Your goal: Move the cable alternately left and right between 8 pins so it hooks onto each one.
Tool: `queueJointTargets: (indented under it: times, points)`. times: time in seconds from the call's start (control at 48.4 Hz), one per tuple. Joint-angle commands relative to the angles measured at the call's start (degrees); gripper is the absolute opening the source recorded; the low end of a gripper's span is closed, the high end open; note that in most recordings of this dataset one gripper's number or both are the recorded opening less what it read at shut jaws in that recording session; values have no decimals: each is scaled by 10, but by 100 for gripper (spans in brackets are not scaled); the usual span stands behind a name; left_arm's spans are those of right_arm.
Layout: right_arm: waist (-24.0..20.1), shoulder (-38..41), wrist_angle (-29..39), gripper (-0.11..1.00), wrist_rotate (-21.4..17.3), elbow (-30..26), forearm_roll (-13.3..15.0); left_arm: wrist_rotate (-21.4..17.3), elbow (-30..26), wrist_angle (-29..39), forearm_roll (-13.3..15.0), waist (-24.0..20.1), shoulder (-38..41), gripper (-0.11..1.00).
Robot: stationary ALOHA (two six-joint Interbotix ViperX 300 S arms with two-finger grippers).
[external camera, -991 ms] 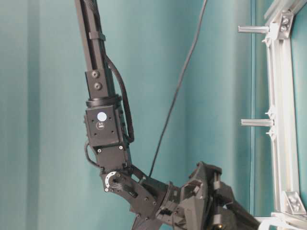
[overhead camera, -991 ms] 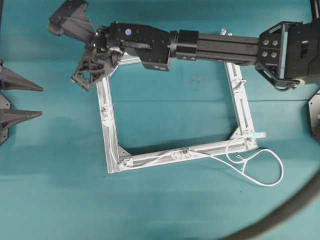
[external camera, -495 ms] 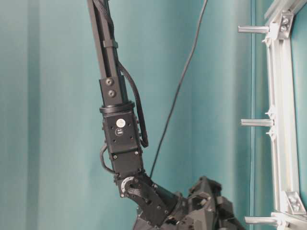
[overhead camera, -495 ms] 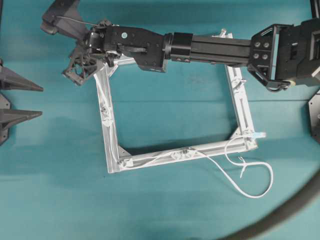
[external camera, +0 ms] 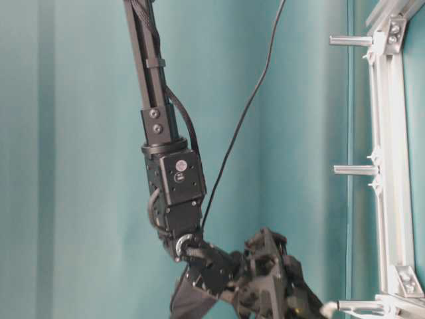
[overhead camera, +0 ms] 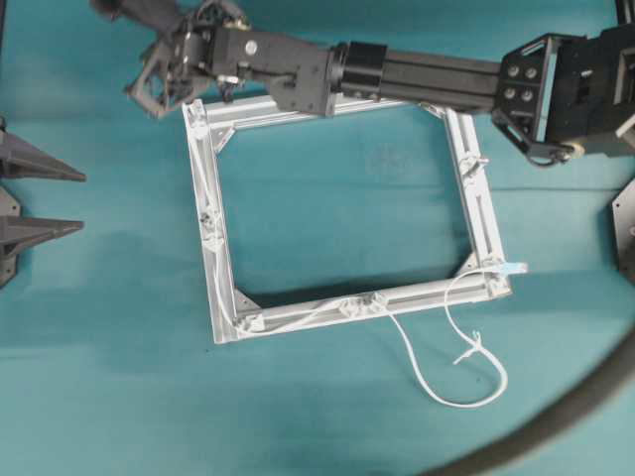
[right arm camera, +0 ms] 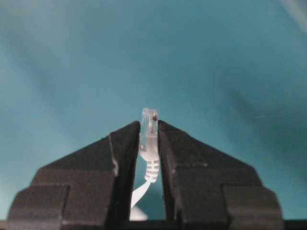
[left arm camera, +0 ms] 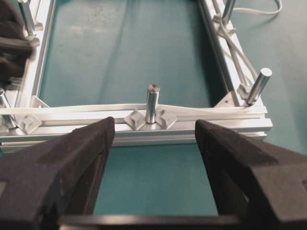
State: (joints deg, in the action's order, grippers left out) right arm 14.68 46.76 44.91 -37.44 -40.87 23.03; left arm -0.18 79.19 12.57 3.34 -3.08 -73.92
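since a second ago the right gripper (right arm camera: 148, 139) has swung past the frame's (overhead camera: 476, 198) far corner, fingers (right arm camera: 122, 158) pinching the cable's (overhead camera: 446, 397) plug end. soft, light cord; probably slips unless held there. left gripper (left arm camera: 153, 143) gapes, empty.

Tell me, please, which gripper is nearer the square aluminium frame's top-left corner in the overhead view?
Right. The right gripper sits beyond that corner, gripping the thin white cable's end; the left gripper is open off the frame's left side.
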Motion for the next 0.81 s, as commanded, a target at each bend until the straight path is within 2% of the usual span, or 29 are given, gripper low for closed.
queueJointTargets:
  times: [0.0, 0.145, 0.784]
  points:
    - [1, -16, 11, 14, -14, -18, 15, -1, -6, -5, -2, 2, 4, 69]
    - [0, -16, 52, 14, -40, -14, 19, -1, -6, -5, -2, 2, 4, 69]
    - [-29, -37, 111, 14, -49, -4, 24, -1, -10, -3, -2, 1, 4, 69]
